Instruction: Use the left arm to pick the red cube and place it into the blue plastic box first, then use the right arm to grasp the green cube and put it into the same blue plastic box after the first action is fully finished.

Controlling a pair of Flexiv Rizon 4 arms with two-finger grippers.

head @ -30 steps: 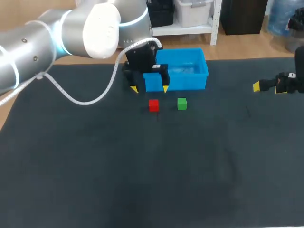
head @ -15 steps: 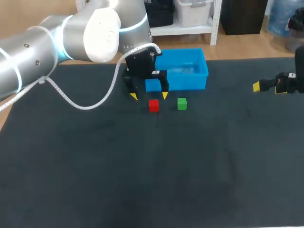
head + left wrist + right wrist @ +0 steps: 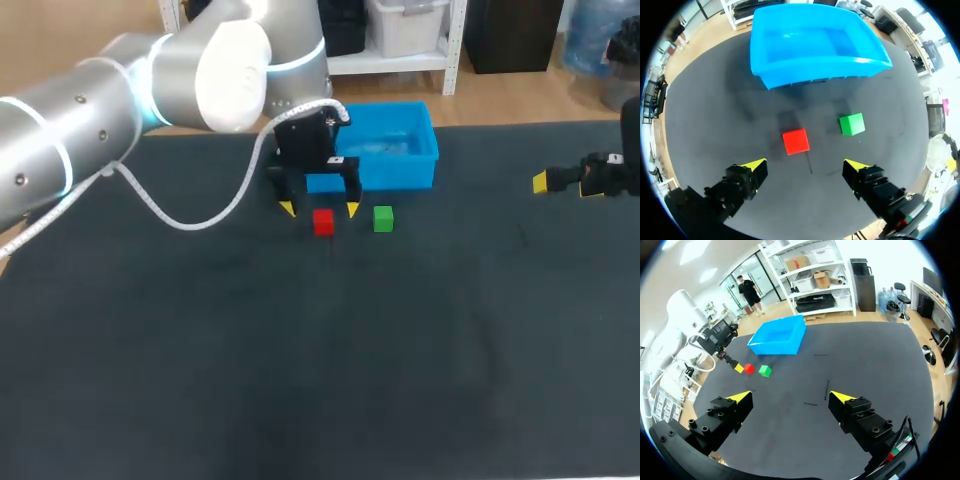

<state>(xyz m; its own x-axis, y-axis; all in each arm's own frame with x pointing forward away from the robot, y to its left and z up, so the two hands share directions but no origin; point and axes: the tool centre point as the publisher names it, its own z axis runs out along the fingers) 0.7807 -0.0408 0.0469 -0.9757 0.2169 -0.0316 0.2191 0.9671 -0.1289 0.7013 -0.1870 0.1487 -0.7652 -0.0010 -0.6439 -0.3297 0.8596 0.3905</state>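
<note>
The red cube point(image 3: 323, 221) lies on the dark table mat just in front of the blue plastic box point(image 3: 420, 160), with the green cube point(image 3: 383, 218) a little to its right. My left gripper point(image 3: 318, 208) hangs open above the red cube, its yellow tips on either side of it. In the left wrist view the red cube point(image 3: 795, 141) sits just ahead of the open left gripper point(image 3: 807, 166), the green cube point(image 3: 852, 124) beside it and the empty box point(image 3: 790, 75) beyond. My right gripper point(image 3: 560, 182) stays open at the table's right; its wrist view shows the open right gripper point(image 3: 790, 397), both cubes point(image 3: 749, 369) point(image 3: 765, 371) and the box point(image 3: 771, 347) far ahead.
The dark mat point(image 3: 320, 360) covers the whole table. A white cable point(image 3: 190, 218) hangs in a loop along my left arm, above the mat left of the box.
My left gripper has moved down closer to the red cube. The right arm has not moved.
</note>
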